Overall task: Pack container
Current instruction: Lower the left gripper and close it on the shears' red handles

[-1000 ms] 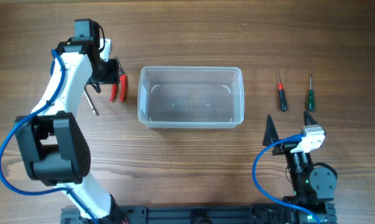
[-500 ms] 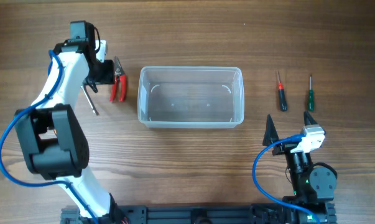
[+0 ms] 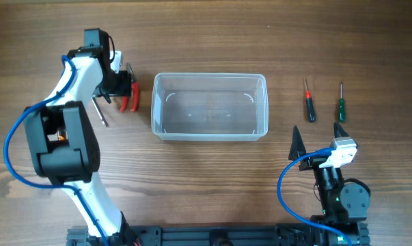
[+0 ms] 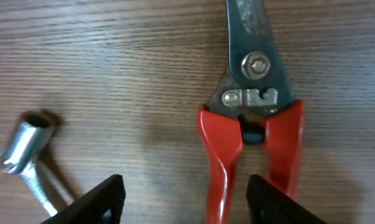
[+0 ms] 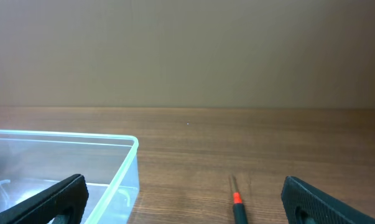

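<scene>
The container (image 3: 210,130) is a clear plastic tub in the middle of the table, with nothing in it; its corner shows in the right wrist view (image 5: 130,147). Red-handled pliers (image 3: 130,102) lie just left of it. My left gripper (image 3: 126,82) is open right above them. In the left wrist view its fingers (image 4: 184,190) straddle the left red handle of the pliers (image 4: 252,118) without closing on it. My right gripper (image 3: 318,134) is open and empty at the front right, also seen in the right wrist view (image 5: 187,202).
A metal socket wrench (image 3: 100,113) lies left of the pliers, also in the left wrist view (image 4: 24,144). A red-collared screwdriver (image 3: 309,102) and a green-handled screwdriver (image 3: 341,104) lie right of the container. The red one shows in the right wrist view (image 5: 237,204).
My left gripper stayed over the pliers and came down closer to them. The pliers, container and right arm have not moved.
</scene>
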Tool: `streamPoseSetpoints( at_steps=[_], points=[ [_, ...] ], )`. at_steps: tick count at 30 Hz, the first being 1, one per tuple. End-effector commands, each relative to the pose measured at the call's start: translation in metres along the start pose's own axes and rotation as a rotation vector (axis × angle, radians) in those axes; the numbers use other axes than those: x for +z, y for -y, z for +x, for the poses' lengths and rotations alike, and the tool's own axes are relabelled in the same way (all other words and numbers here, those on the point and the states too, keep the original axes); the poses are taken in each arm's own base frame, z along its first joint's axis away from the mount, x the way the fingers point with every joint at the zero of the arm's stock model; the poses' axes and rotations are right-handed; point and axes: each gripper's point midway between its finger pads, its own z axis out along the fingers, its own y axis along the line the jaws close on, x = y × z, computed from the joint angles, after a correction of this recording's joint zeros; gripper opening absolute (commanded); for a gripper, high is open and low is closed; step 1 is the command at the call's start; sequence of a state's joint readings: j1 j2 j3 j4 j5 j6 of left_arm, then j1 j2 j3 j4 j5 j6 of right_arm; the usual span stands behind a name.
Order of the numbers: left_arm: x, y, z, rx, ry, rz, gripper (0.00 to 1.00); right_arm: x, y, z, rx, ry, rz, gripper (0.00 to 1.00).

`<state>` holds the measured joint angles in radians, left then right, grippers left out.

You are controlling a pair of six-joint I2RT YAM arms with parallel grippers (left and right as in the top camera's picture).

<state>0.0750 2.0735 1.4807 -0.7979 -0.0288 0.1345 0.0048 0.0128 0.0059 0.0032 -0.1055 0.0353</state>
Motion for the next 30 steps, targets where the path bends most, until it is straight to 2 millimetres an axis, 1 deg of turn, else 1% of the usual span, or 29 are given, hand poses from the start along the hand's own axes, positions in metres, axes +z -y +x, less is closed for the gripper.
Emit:
streamPoseSetpoints(
  at_steps=[1,3,6,9,14,17,19,21,30],
  points=[
    [0.01,0.002,-0.003,0.017,-0.007,0.016,0.66,-0.001,-0.002,-0.003,-0.01,0.013,-0.011,1.0],
    [0.013,0.002,-0.003,0.017,-0.009,0.018,0.66,-0.001,-0.002,-0.003,-0.01,0.013,-0.011,1.0],
    [0.015,0.004,-0.005,0.02,-0.001,0.028,0.61,-0.001,-0.002,-0.003,-0.01,0.013,-0.01,1.0],
    [0.015,0.008,-0.007,0.037,0.01,0.062,0.59,-0.001,-0.002,-0.003,-0.01,0.013,-0.011,1.0],
    [0.014,0.01,-0.009,0.033,0.02,0.088,0.57,-0.001,-0.002,-0.003,-0.01,0.013,-0.011,1.0],
    [0.014,0.013,-0.009,0.031,0.02,0.107,0.51,-0.001,-0.002,-0.003,-0.009,0.013,-0.011,1.0],
    [0.014,0.013,-0.008,0.031,0.018,0.107,0.49,-0.001,-0.002,-0.003,-0.009,0.013,-0.011,1.0],
    [0.014,0.013,-0.008,0.031,0.016,0.107,0.44,-0.001,-0.002,-0.003,-0.01,0.013,-0.011,1.0],
    [0.014,0.013,-0.004,0.031,0.002,0.109,0.44,-0.001,-0.002,-0.003,-0.01,0.013,-0.011,1.0]
  ],
)
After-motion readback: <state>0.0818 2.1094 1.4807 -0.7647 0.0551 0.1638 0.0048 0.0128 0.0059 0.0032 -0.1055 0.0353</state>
